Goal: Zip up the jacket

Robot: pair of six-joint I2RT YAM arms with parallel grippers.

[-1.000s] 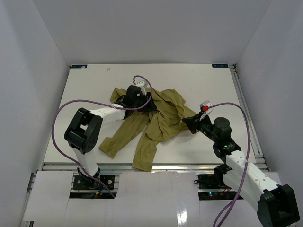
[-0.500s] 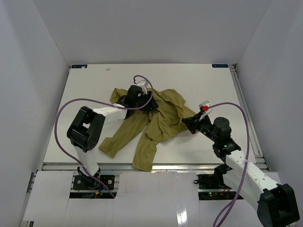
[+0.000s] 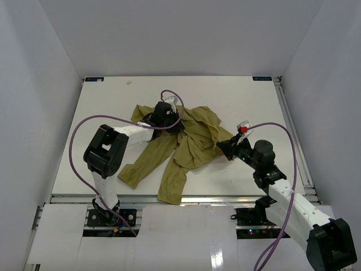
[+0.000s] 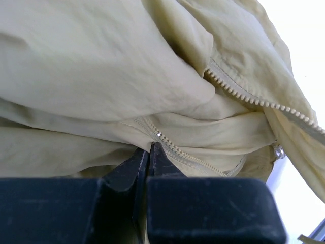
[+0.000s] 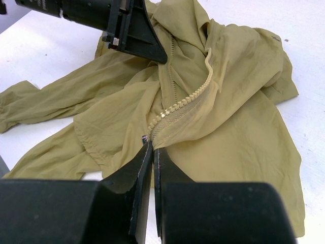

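Left pincer [image 4: 151, 150], right pincer [image 5: 153, 150], both clamped

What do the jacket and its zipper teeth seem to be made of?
The jacket looks like thin woven cloth, perhaps nylon or polyester. It is olive and mostly matte with a faint sheen, and it lies in soft, fine wrinkles. The teeth are probably moulded plastic: chunky, rounded, pale khaki like the cloth, with no metallic shine.

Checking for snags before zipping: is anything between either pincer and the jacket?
Nothing visible does. The left pincer and the right pincer each pinch the jacket right at its zipper, with no other object between.
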